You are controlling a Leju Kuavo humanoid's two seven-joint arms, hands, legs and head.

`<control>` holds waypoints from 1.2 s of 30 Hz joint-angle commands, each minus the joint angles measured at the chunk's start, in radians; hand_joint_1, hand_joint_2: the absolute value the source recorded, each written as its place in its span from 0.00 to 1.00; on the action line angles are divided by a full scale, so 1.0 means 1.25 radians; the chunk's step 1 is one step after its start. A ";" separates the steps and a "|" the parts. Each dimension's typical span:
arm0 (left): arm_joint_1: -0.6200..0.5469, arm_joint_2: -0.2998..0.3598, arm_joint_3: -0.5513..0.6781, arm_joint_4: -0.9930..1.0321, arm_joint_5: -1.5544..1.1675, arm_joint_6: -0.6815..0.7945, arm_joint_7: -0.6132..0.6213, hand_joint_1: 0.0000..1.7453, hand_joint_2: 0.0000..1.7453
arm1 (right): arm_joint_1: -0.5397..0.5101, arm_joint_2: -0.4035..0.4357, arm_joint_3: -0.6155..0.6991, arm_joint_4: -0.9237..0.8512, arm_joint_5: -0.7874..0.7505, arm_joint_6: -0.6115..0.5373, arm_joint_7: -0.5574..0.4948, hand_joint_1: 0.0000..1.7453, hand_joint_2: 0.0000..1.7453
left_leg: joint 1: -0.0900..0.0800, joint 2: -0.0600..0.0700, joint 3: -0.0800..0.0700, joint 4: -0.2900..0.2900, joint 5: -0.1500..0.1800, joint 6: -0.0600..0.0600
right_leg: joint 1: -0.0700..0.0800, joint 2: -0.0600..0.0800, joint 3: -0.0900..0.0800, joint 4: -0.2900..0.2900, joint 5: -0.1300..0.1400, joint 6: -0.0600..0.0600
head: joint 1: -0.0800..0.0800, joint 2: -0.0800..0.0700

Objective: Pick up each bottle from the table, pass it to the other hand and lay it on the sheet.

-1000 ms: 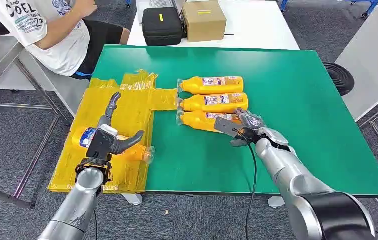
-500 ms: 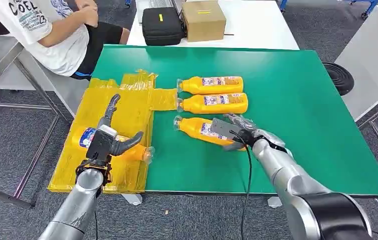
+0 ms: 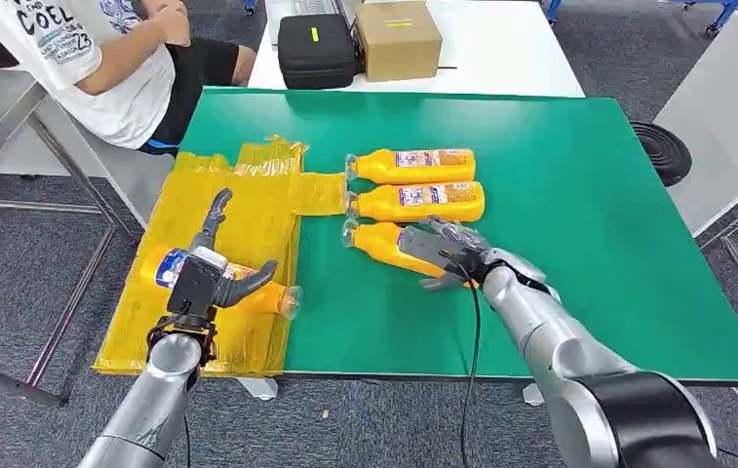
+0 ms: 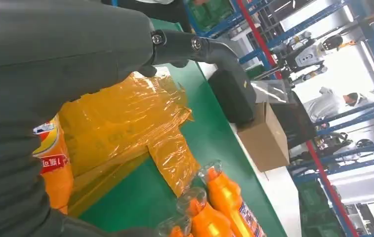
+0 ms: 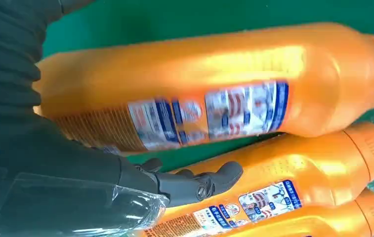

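The left hand [image 4: 51, 64] hovers over the crinkled yellow sheet [image 4: 120, 123] — an orange bottle [image 4: 56, 173] lies beneath it; three more bottles [image 4: 224, 197] rest on the green table [image 4: 209, 128].

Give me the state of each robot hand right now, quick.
Left robot hand: open, fingers spread, above the bottle on the sheet.
Right robot hand: open, over the nearest bottle of the row on the table.
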 commanded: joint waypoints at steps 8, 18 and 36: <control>-0.019 0.008 0.014 0.053 0.006 -0.020 0.009 0.00 1.00 | -0.010 -0.004 0.003 0.048 -0.012 0.017 0.030 0.00 1.00 | 0.000 0.000 0.003 -0.001 -0.001 0.000 | 0.000 -0.001 0.003 -0.001 -0.001 -0.002 | 0.000 0.000; -0.019 0.015 0.010 0.058 0.013 -0.031 0.013 0.00 1.00 | -0.011 -0.020 -0.005 0.050 -0.022 0.017 0.061 0.00 1.00 | 0.000 0.000 0.003 0.000 -0.001 0.000 | 0.001 -0.001 0.003 -0.001 -0.001 -0.002 | 0.000 0.000; -0.023 0.015 0.007 0.076 0.017 -0.038 0.021 0.00 1.00 | -0.005 -0.037 -0.009 0.062 -0.023 0.041 0.137 0.00 1.00 | 0.001 0.000 0.004 0.000 -0.001 0.000 | 0.001 -0.001 0.004 -0.001 -0.001 -0.002 | 0.000 0.000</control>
